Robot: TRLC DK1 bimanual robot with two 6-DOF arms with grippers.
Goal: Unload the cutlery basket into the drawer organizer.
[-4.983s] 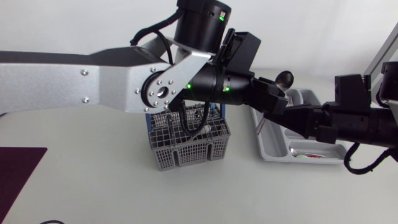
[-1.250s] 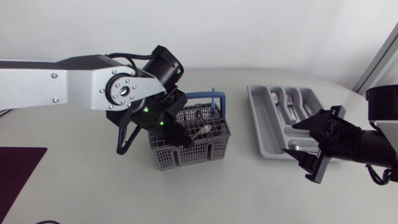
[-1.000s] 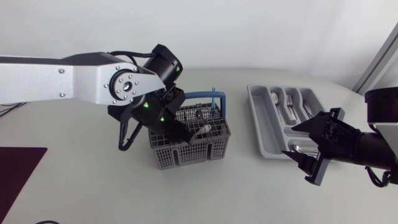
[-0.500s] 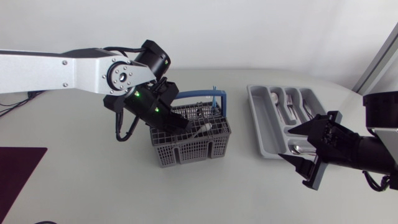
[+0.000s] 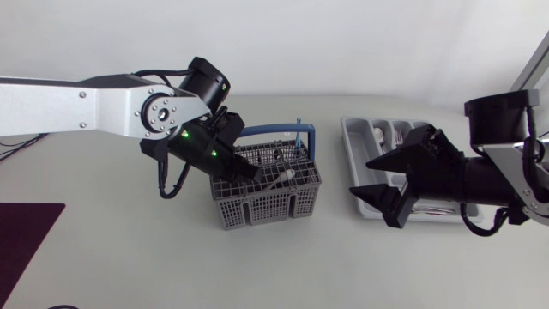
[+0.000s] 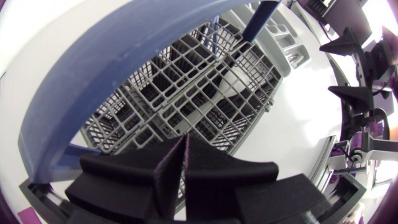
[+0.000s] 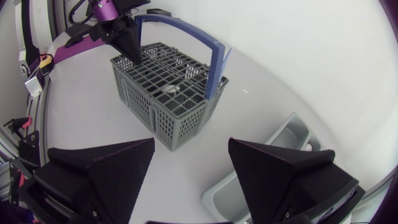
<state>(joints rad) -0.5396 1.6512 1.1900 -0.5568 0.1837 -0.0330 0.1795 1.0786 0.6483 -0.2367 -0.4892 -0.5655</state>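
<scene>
A grey mesh cutlery basket (image 5: 268, 204) with a blue hoop handle (image 5: 276, 133) stands on the white worktop (image 5: 129, 249). The left gripper (image 5: 249, 172) is poised over the basket's grid of compartments on the left arm's side. Its two black fingers (image 6: 211, 171) are pressed flat together, and nothing is visible between them. Inside the basket a pale-tipped utensil (image 5: 286, 176) lies tilted across the compartments on the side towards the right arm. A slim blue-handled piece (image 5: 298, 130) stands upright at the far corner, just beside the foot of the hoop handle. What fills the other cells cannot be made out through the mesh. The grey drawer organizer (image 5: 358, 148) sits beside the basket on the right arm's side, apart from it. Silver cutlery (image 5: 398, 135) lies in the organizer's long compartments. More silver pieces (image 5: 419, 208) lie in the section at its near end, partly hidden by the right arm. The right gripper (image 5: 367, 177) hangs between the basket and the organizer, above the organizer's basket-side wall. Its wedge fingers are spread wide and hold nothing. A dark mat (image 5: 26, 240) lies well apart from the basket, at the worktop's edge on the left arm's side.
</scene>
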